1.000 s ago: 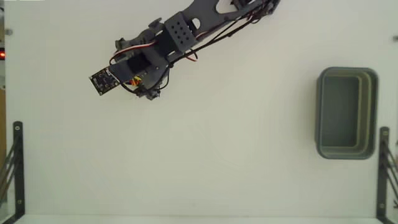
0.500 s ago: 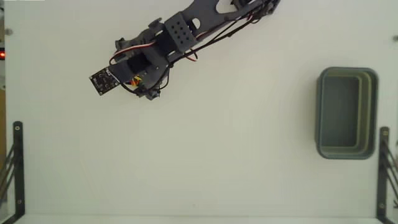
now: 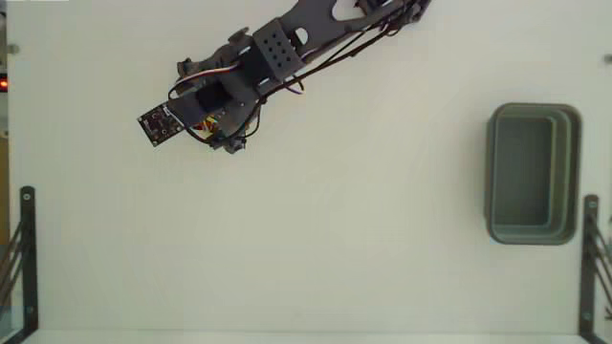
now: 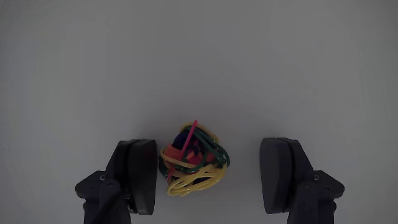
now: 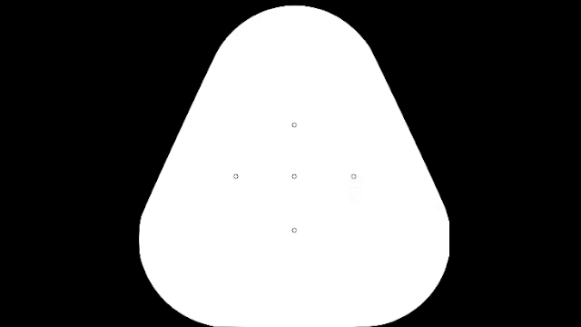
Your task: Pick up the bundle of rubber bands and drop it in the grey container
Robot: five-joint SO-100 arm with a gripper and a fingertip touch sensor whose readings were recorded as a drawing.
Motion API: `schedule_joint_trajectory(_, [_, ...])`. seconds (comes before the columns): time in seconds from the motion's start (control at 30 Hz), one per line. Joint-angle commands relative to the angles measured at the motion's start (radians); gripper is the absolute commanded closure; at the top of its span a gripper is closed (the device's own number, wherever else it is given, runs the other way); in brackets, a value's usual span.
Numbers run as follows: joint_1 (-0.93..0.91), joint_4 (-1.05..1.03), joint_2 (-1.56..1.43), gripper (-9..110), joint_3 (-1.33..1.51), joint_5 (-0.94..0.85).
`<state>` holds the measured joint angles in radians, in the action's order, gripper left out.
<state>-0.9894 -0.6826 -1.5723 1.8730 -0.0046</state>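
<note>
In the wrist view the bundle of rubber bands (image 4: 193, 160), a small knot of yellow, red and green loops, lies on the white table between my two dark fingers (image 4: 140, 174). My gripper (image 4: 211, 168) is open, the left finger close against the bundle and the right finger well apart from it. From the fixed view the gripper (image 3: 218, 132) sits at the upper left of the table, and only a bit of the bundle (image 3: 207, 126) shows under the arm. The grey container (image 3: 533, 173) stands at the far right, nothing inside it.
Black metal brackets stand at the lower left (image 3: 27, 258) and lower right (image 3: 589, 263) edges of the table. The arm (image 3: 316, 33) reaches in from the top centre. White tabletop lies between the gripper and the container.
</note>
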Motion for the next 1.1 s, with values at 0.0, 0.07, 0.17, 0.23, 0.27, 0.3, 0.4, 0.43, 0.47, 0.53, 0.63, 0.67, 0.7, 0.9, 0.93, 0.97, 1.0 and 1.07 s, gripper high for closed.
schedule_joint_trajectory(0.0, [-0.009, 0.019, -0.025, -3, 0.009, 0.005])
schedule_joint_trajectory(0.07, [-0.009, 0.019, -0.025, -2, 0.009, 0.005])
schedule_joint_trajectory(0.17, [-0.009, 0.019, -0.025, -1, 0.009, 0.005])
schedule_joint_trajectory(0.23, [-0.009, 0.019, -0.025, -1, 0.009, 0.005])
schedule_joint_trajectory(0.27, [-0.009, 0.019, -0.025, -1, 0.009, 0.005])
schedule_joint_trajectory(0.3, [-0.009, 0.019, -0.025, 0, 0.009, 0.005])
schedule_joint_trajectory(0.4, [-0.009, 0.019, -0.025, 1, 0.009, 0.005])
schedule_joint_trajectory(0.43, [-0.009, 0.019, -0.025, 1, 0.009, 0.005])
schedule_joint_trajectory(0.47, [-0.009, 0.019, -0.025, 1, 0.009, 0.005])
schedule_joint_trajectory(0.53, [-0.009, 0.019, -0.025, 1, 0.009, 0.005])
schedule_joint_trajectory(0.63, [-0.009, 0.019, -0.025, 2, 0.009, 0.005])
schedule_joint_trajectory(0.67, [-0.009, 0.019, -0.025, 2, 0.009, 0.005])
schedule_joint_trajectory(0.7, [-0.009, 0.019, -0.025, 3, 0.009, 0.005])
schedule_joint_trajectory(0.9, [-0.009, 0.019, -0.025, 4, 0.009, 0.005])
schedule_joint_trajectory(0.93, [-0.009, 0.019, -0.025, 4, 0.009, 0.005])
schedule_joint_trajectory(0.97, [-0.009, 0.019, -0.025, 4, 0.009, 0.005])
schedule_joint_trajectory(1.0, [-0.009, 0.019, -0.025, 5, 0.009, 0.005])
schedule_joint_trajectory(1.07, [-0.009, 0.019, -0.025, 5, 0.009, 0.005])
